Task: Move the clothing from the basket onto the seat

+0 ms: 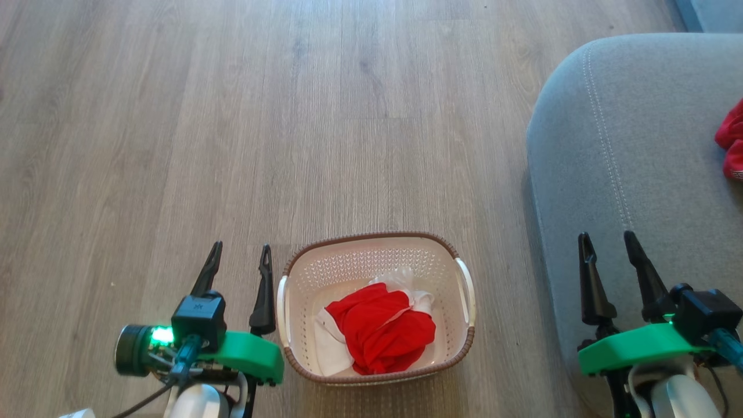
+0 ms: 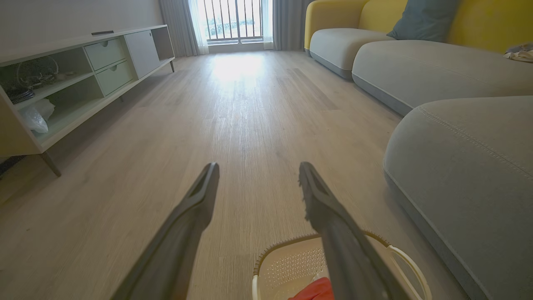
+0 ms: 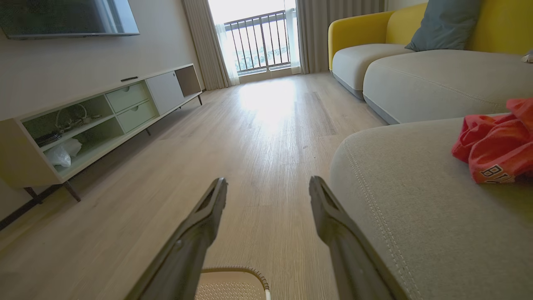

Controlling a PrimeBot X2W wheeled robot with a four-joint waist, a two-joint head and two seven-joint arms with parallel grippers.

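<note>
Daylight from the far window, blown out white, lays a glare patch on the wooden floor. The wrist views bow at their edges; the head view is evenly lit and sharp.

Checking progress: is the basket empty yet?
Not empty: a red-and-white garment lies bunched inside the basket; another red piece lies on the seat.

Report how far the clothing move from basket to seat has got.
Done: one red garment lies on the grey seat. In hand: nothing; the left hand beside the basket and the right hand at the seat's edge are both open and empty. Left: the red-and-white garment sits in the basket, to be lifted across.
</note>
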